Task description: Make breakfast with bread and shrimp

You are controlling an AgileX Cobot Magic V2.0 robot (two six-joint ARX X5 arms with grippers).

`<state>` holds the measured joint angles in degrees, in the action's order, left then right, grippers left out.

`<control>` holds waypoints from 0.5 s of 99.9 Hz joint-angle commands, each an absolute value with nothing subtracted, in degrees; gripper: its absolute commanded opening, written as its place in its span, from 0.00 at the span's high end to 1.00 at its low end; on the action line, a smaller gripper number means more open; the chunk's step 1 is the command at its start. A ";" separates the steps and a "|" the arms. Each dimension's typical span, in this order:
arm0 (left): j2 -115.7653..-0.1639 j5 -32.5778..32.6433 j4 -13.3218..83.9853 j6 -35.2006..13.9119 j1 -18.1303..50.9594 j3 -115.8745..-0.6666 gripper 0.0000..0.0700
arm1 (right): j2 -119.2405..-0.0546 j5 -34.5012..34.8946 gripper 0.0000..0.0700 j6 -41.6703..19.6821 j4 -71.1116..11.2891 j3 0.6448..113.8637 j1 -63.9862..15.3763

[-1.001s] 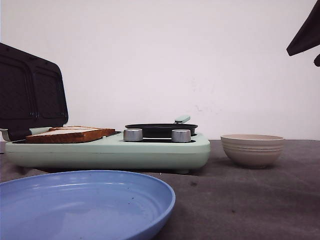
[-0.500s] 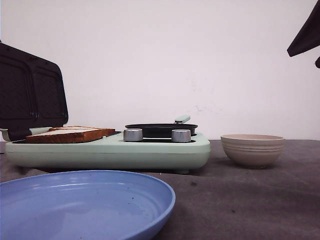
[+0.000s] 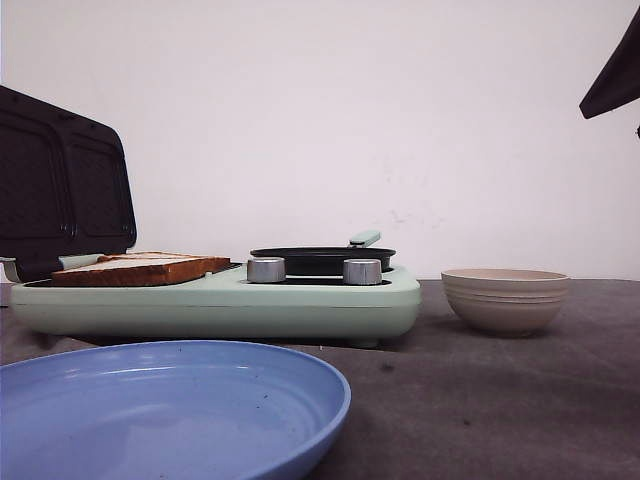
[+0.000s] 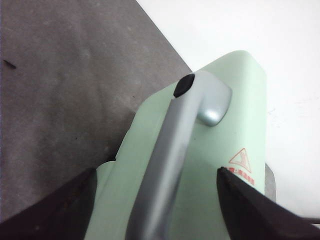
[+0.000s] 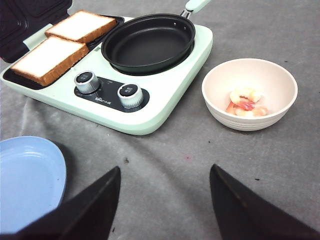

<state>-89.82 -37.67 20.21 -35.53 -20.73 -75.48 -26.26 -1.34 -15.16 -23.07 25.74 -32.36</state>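
Note:
Two slices of bread (image 5: pixel 50 59) lie side by side on the dark grill plate of the mint-green breakfast maker (image 5: pixel 165 112); they also show in the front view (image 3: pixel 140 268). Several shrimp (image 5: pixel 245 102) lie in the beige bowl (image 5: pixel 280 85), which stands to the right of the maker (image 3: pixel 505 300). My right gripper (image 5: pixel 165 166) is open and empty, high above the grey table in front of the maker. My left gripper (image 4: pixel 157 172) is open, its fingers either side of the silver handle (image 4: pixel 175 150) on the raised lid (image 4: pixel 235 100), not closed on it.
A black round pan (image 5: pixel 148 42) sits on the maker's right half behind two silver knobs (image 5: pixel 130 95). A blue plate (image 3: pixel 160 405) lies at the front left. The open lid (image 3: pixel 60 185) stands upright at the left. Part of the right arm (image 3: pixel 612 85) shows at top right.
The dark part of the right arm at the top right of the front view has shifted slightly to the right. Nothing else has moved.

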 commanded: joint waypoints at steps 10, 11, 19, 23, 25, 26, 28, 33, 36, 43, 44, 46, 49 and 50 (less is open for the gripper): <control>-90.59 -37.71 20.08 -35.33 -20.53 -76.47 0.50 | -26.46 -1.56 0.51 -16.12 -22.61 25.80 -32.80; -90.59 -37.69 20.10 -35.33 -20.51 -76.47 0.51 | -26.46 -1.56 0.51 -16.12 -22.61 25.80 -32.80; -90.59 -37.69 20.10 -35.33 -20.23 -76.47 0.52 | -26.46 -1.56 0.51 -16.12 -22.63 25.80 -32.80; -90.59 -37.69 20.14 -35.29 -20.21 -76.47 0.56 | -26.46 -1.56 0.51 -16.12 -22.68 25.80 -32.80; -90.59 -37.69 20.18 -35.18 -20.21 -76.47 0.60 | -26.46 -1.56 0.51 -16.12 -22.72 25.80 -32.80; -90.59 -37.69 20.18 -35.14 -20.21 -76.47 0.62 | -26.46 -1.56 0.51 -16.12 -22.74 25.80 -32.80; -90.59 -37.69 20.21 -35.09 -20.21 -76.47 0.65 | -26.46 -1.56 0.51 -16.12 -22.76 25.80 -32.80; -90.59 -37.71 20.21 -35.07 -20.21 -76.47 0.73 | -26.46 -1.56 0.51 -16.12 -22.79 25.80 -32.80; -90.59 -37.71 20.21 -35.07 -20.21 -76.47 0.76 | -26.46 -1.56 0.51 -16.12 -22.79 25.80 -32.80; -90.59 -37.71 20.29 -35.07 -20.21 -76.47 0.81 | -26.46 -1.56 0.51 -16.14 -22.79 25.80 -32.80; -90.59 -37.71 20.32 -35.07 -20.21 -76.47 0.81 | -26.46 -1.56 0.51 -16.14 -22.79 25.80 -32.80; -90.59 -37.71 20.38 -35.07 -20.21 -76.47 0.81 | -26.46 -1.56 0.51 -16.14 -22.79 25.80 -32.80; -90.59 -37.69 20.53 -35.00 -20.21 -76.47 0.83 | -26.46 -1.56 0.51 -16.14 -22.79 25.80 -32.80; -90.59 -37.69 20.58 -34.96 -20.21 -76.47 0.84 | -26.46 -1.56 0.51 -16.14 -22.79 25.80 -32.80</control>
